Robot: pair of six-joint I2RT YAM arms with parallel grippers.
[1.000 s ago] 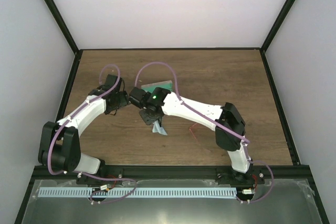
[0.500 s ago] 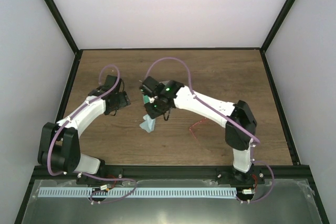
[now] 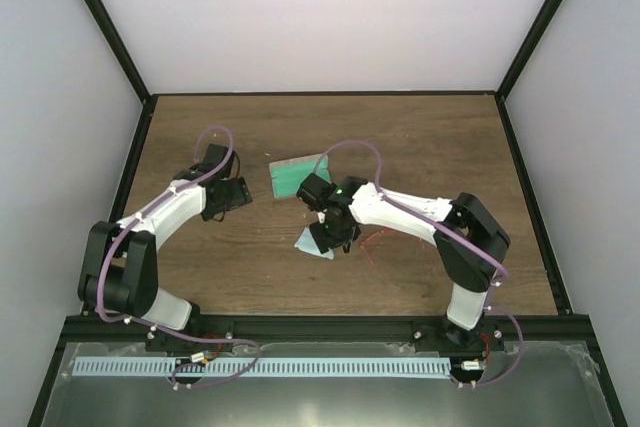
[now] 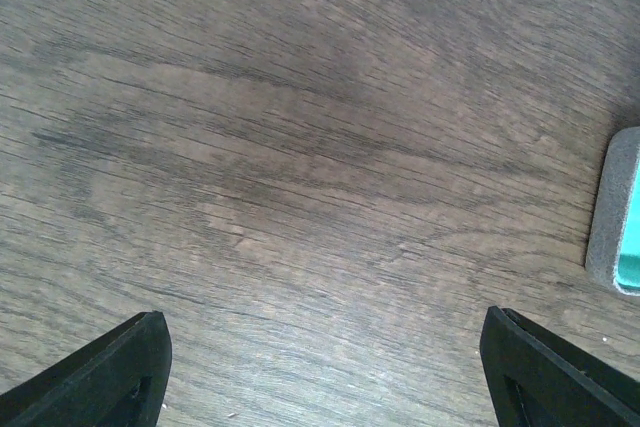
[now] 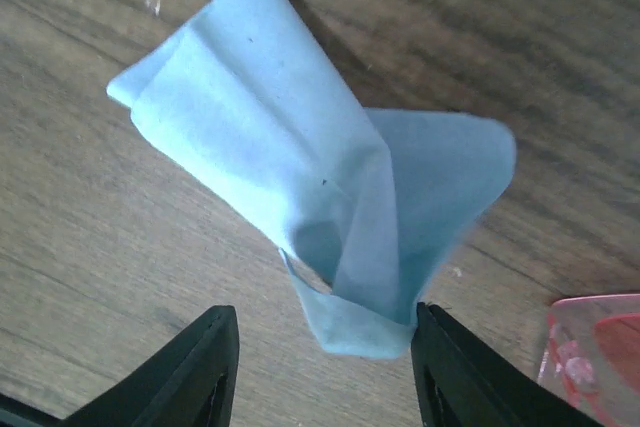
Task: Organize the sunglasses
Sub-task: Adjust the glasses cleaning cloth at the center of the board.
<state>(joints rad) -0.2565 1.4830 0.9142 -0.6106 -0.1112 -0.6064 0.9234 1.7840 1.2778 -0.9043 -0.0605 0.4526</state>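
Observation:
The sunglasses [image 3: 376,241], thin red wire, lie on the table just right of my right gripper; a red lens corner shows in the right wrist view [image 5: 596,345]. My right gripper [image 3: 330,234] [image 5: 325,372] is open, low over the crumpled light-blue cloth [image 3: 312,244] [image 5: 310,167]. The cloth's near edge lies between the fingers and touches the right finger [image 5: 455,372]. The open grey case with green lining [image 3: 297,177] lies behind it. My left gripper [image 3: 230,197] [image 4: 325,377] is open and empty over bare wood, left of the case's grey edge [image 4: 618,209].
Black frame posts and white walls bound the wooden table [image 3: 420,147] at the back and sides. The right arm's links [image 3: 420,215] stretch across the centre right. Purple cables loop above both wrists.
My right arm has pulled back to the right and down, uncovering the case. The cloth that hung from its shut fingers now lies on the table with the fingers apart. The left gripper barely moved.

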